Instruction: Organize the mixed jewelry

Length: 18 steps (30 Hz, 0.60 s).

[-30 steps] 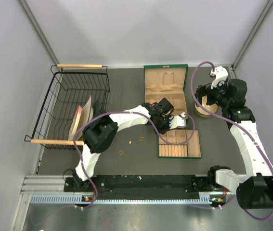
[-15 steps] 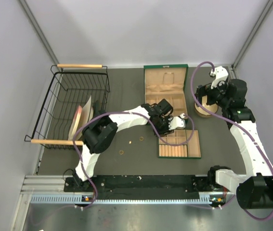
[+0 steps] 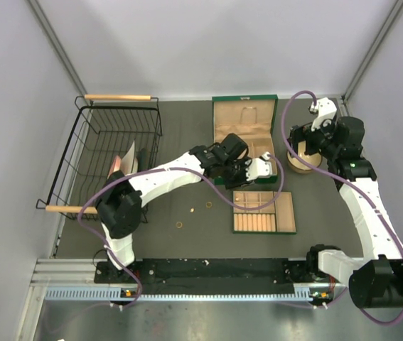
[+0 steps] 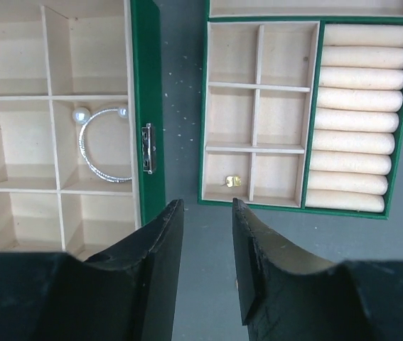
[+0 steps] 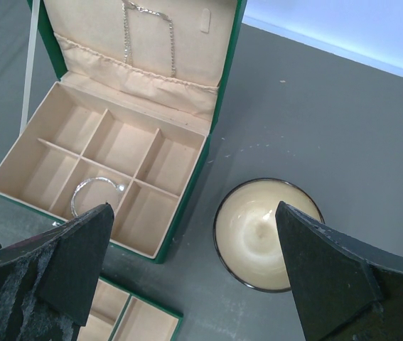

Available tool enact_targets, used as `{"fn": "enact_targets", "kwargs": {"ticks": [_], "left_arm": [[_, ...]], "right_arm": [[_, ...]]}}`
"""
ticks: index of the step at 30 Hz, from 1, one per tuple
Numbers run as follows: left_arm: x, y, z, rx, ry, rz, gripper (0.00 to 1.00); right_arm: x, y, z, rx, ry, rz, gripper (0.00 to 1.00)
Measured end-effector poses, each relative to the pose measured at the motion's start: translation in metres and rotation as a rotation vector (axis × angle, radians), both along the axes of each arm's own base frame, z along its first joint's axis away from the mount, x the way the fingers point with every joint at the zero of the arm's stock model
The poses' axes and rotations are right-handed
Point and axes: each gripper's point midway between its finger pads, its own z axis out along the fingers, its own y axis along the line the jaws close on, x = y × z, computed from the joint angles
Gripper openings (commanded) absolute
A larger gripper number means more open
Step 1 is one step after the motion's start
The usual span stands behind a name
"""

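Left gripper [image 4: 206, 207] narrowly parted, empty, above gap between green box [image 4: 146, 85] and tray [image 4: 202, 106]. Gold stud [image 4: 232, 181] sits in tray's corner compartment; thin rings [image 3: 208, 205] lie on desk [image 3: 187, 128] beside it. Right gripper [image 5: 187, 222] wide, empty, over round cream bowl [image 5: 265, 234].

Shiny metal gold stud [image 4: 233, 181], matt tan tray [image 4: 256, 114], glossy cream bowl [image 5: 266, 233]

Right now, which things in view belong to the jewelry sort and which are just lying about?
Job in hand:
- small gold pieces loose on the table
- gold stud, already in a tray compartment
- compartment tray
- green jewelry box

Lying about:
- wire basket
- round dish
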Motion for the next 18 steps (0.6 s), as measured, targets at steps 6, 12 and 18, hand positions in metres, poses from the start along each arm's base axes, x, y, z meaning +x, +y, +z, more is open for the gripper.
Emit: {"fn": "enact_targets", "kwargs": {"ticks": [6, 12, 18], "left_arm": [[-0.006, 0.018, -0.029, 0.057, 0.029, 0.02, 0.36], [-0.011, 0.067, -0.058, 0.137, 0.086, 0.084, 0.36], [0.005, 0.112, -0.045, 0.109, 0.077, 0.188, 0.37]], "right_arm": [[0.0, 0.0, 0.0, 0.0, -0.001, 0.0, 0.99], [0.0, 0.0, 0.0, 0.0, 0.0, 0.002, 0.99], [0.0, 0.002, 0.0, 0.003, 0.002, 0.011, 0.99]]}}
